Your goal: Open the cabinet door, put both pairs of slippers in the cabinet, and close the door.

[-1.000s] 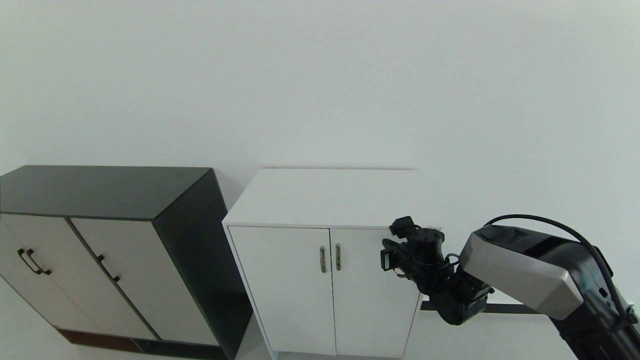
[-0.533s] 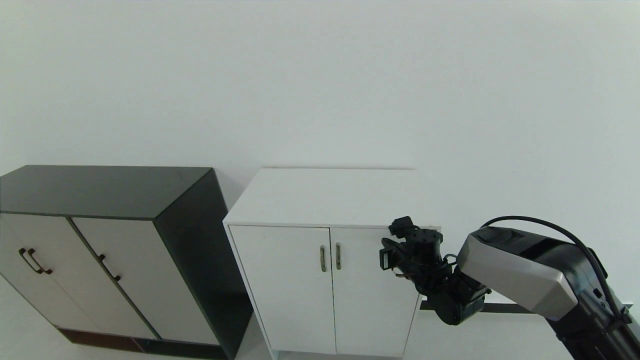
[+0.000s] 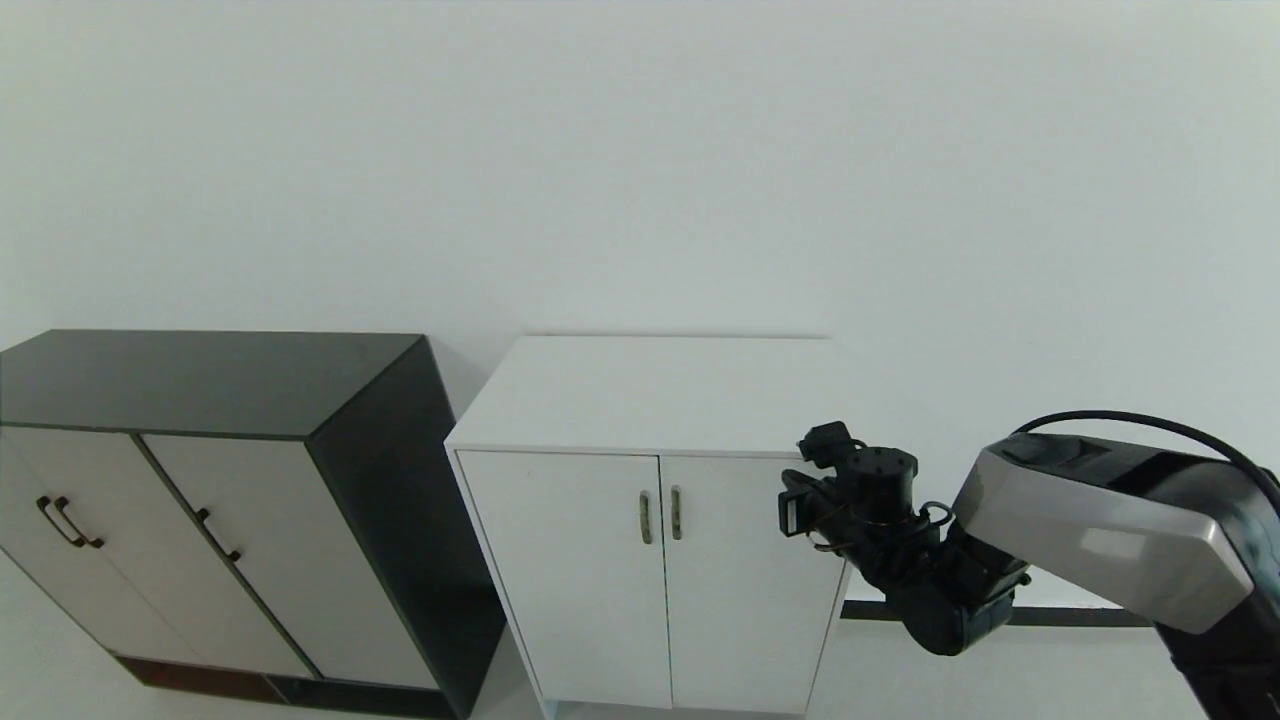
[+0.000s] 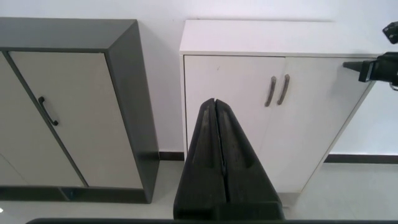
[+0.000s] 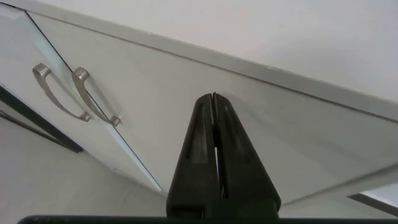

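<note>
The white cabinet stands against the wall with both doors shut; its two metal handles meet at the centre seam. My right gripper is shut and empty, level with the upper part of the right door near its outer edge, right of the handles. In the right wrist view the shut fingers point at that door, with the handles off to one side. My left gripper is shut and empty, farther back, facing the white cabinet and its handles.
A dark cabinet with three pale doors and black handles stands close beside the white one on its left, also visible as the dark cabinet in the left wrist view. A plain white wall runs behind. A dark baseboard runs along the wall at right.
My right arm and gripper have shifted a little to the right, away from the handles. The cabinet doors have stayed shut.
</note>
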Controlling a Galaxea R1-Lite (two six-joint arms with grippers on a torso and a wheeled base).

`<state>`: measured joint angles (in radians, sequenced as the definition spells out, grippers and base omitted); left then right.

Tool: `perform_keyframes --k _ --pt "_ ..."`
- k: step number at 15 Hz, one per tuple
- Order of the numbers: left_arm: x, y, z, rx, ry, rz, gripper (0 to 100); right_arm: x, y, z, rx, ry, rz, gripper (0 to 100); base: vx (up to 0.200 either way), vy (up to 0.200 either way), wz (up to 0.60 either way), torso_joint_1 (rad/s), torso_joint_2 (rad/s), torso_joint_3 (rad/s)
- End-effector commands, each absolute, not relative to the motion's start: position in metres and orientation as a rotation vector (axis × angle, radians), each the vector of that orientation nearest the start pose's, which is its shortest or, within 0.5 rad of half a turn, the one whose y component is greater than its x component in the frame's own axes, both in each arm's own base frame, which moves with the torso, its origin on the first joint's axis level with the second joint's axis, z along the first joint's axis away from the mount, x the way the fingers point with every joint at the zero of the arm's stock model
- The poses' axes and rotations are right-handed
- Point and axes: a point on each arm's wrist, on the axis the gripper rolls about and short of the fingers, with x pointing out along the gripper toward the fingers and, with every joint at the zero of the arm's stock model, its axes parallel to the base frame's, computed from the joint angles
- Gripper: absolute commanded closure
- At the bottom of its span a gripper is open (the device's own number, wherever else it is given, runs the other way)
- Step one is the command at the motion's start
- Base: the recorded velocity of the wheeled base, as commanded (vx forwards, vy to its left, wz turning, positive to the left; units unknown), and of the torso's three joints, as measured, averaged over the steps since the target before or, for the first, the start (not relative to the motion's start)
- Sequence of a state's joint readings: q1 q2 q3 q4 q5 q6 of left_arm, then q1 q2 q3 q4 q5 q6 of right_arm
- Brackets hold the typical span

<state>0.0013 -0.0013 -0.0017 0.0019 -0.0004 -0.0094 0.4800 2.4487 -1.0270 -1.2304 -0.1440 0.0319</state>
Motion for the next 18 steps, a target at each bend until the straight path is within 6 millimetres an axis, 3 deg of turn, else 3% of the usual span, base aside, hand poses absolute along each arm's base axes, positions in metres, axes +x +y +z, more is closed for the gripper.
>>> perform_keyframes --k 1,4,7,8,9,10,11,16,18 --pt "-0.023 0.0 0.076 -0.009 0.0 0.0 100 0.369 0.182 0.026 -0.024 0.173 0.308 100 0.0 0.0 0.0 0.0 0.0 0.0" --pt "-0.023 0.0 0.076 -0.009 0.0 0.0 100 0.345 0.152 0.033 -0.04 0.177 0.265 100 0.0 0.0 0.0 0.0 0.0 0.0" --pt "-0.023 0.0 0.076 -0.009 0.0 0.0 100 0.298 0.104 0.046 -0.067 0.192 0.191 100 0.0 0.0 0.0 0.0 0.0 0.0" --pt "-0.023 0.0 0.076 -0.009 0.0 0.0 100 0.29 0.098 0.047 -0.076 0.202 0.181 100 0.0 0.0 0.0 0.0 0.0 0.0" --pt "-0.023 0.0 0.076 -0.009 0.0 0.0 100 0.258 0.075 0.051 -0.116 0.243 0.145 100 0.0 0.0 0.0 0.0 0.0 0.0" --pt "-0.023 0.0 0.076 -0.009 0.0 0.0 100 0.249 0.068 0.052 -0.126 0.261 0.132 100 0.0 0.0 0.0 0.0 0.0 0.0" --pt "-0.023 0.0 0.076 -0.009 0.0 0.0 100 0.221 0.051 0.063 -0.139 0.276 0.101 100 0.0 0.0 0.0 0.0 0.0 0.0" --pt "-0.023 0.0 0.076 -0.009 0.0 0.0 100 0.168 0.019 0.103 -0.121 0.249 0.006 100 0.0 0.0 0.0 0.0 0.0 0.0" --pt "-0.023 0.0 0.076 -0.009 0.0 0.0 100 0.122 0.014 0.115 -0.121 0.29 0.026 100 0.0 0.0 0.0 0.0 0.0 0.0"
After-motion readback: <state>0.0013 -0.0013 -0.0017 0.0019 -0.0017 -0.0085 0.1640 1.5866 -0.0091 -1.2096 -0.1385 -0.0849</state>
